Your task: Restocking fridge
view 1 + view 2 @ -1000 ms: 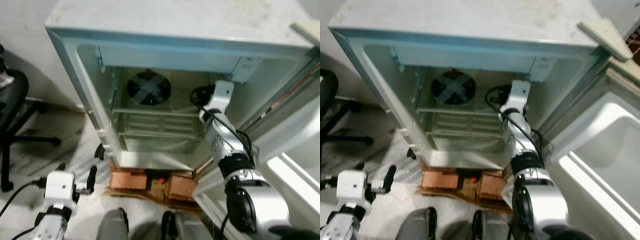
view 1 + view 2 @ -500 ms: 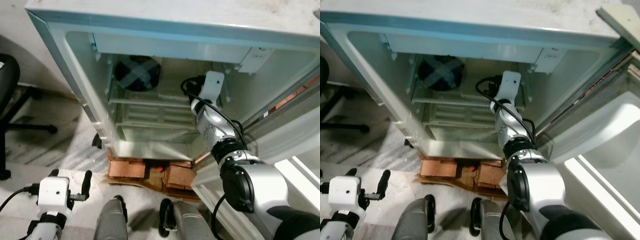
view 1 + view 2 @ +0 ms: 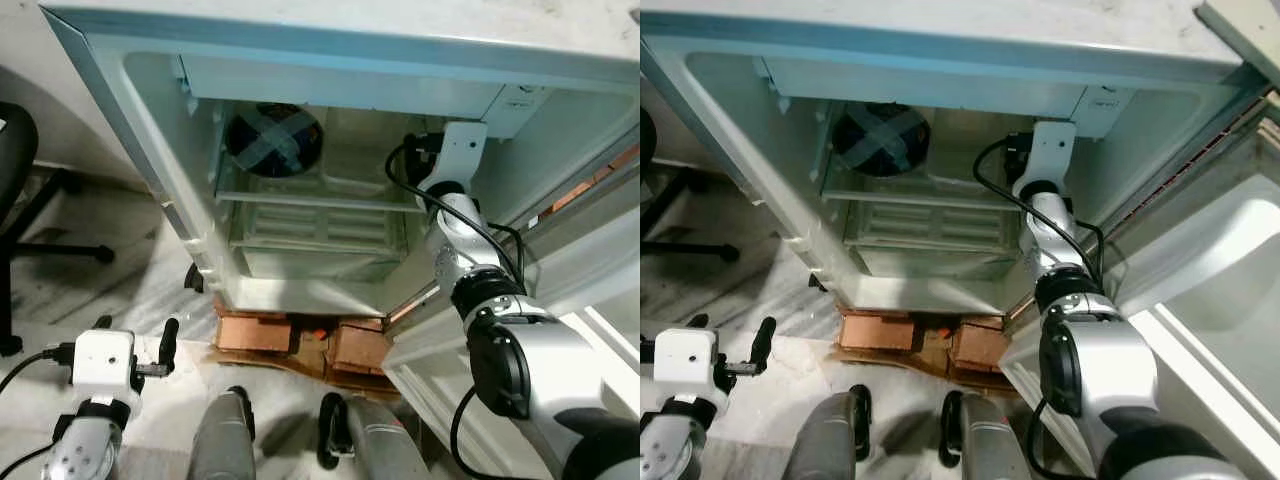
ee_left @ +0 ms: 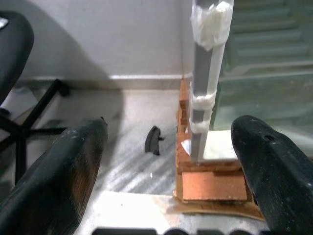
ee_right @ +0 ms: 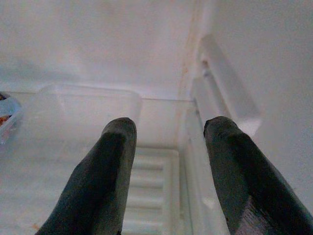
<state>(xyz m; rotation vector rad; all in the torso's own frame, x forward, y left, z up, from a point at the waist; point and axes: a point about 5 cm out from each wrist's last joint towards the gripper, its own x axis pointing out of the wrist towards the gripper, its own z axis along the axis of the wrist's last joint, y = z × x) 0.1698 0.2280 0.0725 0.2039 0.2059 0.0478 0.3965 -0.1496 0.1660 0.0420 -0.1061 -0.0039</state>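
The left tool [image 4: 166, 166] is held low and spread, empty, over the floor [image 4: 122, 161] beside the fridge [image 3: 160, 190]. A dark round container [image 3: 273, 140] sits on the shelf [image 3: 310, 200], well left of the right tool [image 5: 166, 161], which is spread inside. It is judged light, rigid and smooth, best gripped across its sides.

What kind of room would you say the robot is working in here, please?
Probably a home or office corner: an open fridge propped on bricks on a marble floor, beside a wheeled chair.
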